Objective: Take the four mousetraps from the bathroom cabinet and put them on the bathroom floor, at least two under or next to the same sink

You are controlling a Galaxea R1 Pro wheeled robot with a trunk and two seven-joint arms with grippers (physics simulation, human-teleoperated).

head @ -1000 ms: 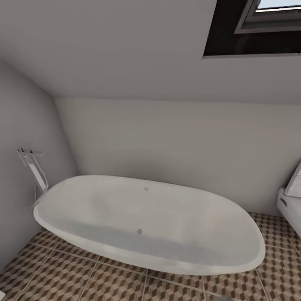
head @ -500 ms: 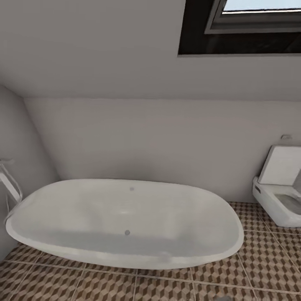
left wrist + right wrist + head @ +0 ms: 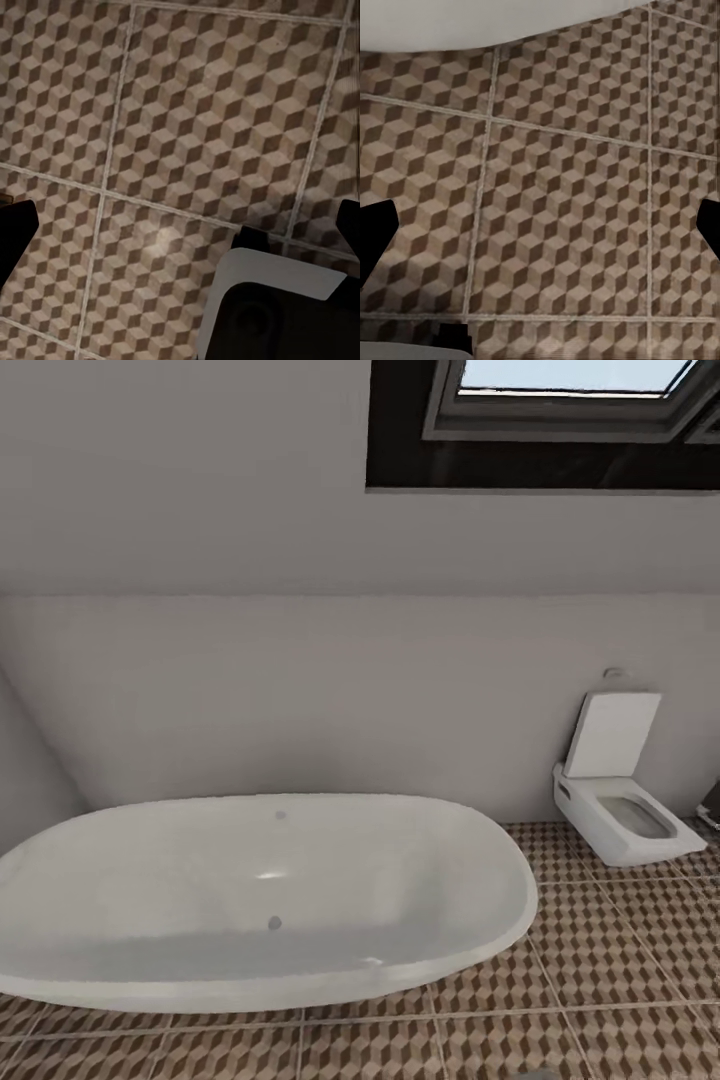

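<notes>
**On the way: cabinet to be found, nothing in hand**

Facing a white rounded bathtub [image 3: 250,890] set against a pale wall [image 3: 300,690]. To the right of the bathtub, a short gap from it and against the same wall, a white square toilet [image 3: 625,820] with its lid up. Above the bathtub and off to the right, a dark-framed window [image 3: 570,410].

Bathroom floor [image 3: 600,960] in brown, beige and white cube tiles, running from under the bathtub's near side out toward the toilet. Bare tile below both arms.

Left claw [image 3: 181,229] spread wide, dark tips far apart, nothing between them, pointing down at floor tile; a pale and dark rounded shape [image 3: 277,307] near it, likely part of the robot itself. Right claw [image 3: 541,229] likewise spread wide and empty, over tile just beside the bathtub's white rim [image 3: 472,22].

Judged step: travel and search, ahead of the first pick. No grasp begun, so all four mousetraps taken to be yet uncollected.

Next move, as a judgement: turn or drive away from the bathtub to bring the low orange-brown cabinet into sight, then close in squarely enough for an arm to reach inside. Worth noting the sink's place on the way, for the later drop-off of at least two mousetraps beside or under it. Little risk for now beyond brushing the bathtub rim with the right arm while turning.
</notes>
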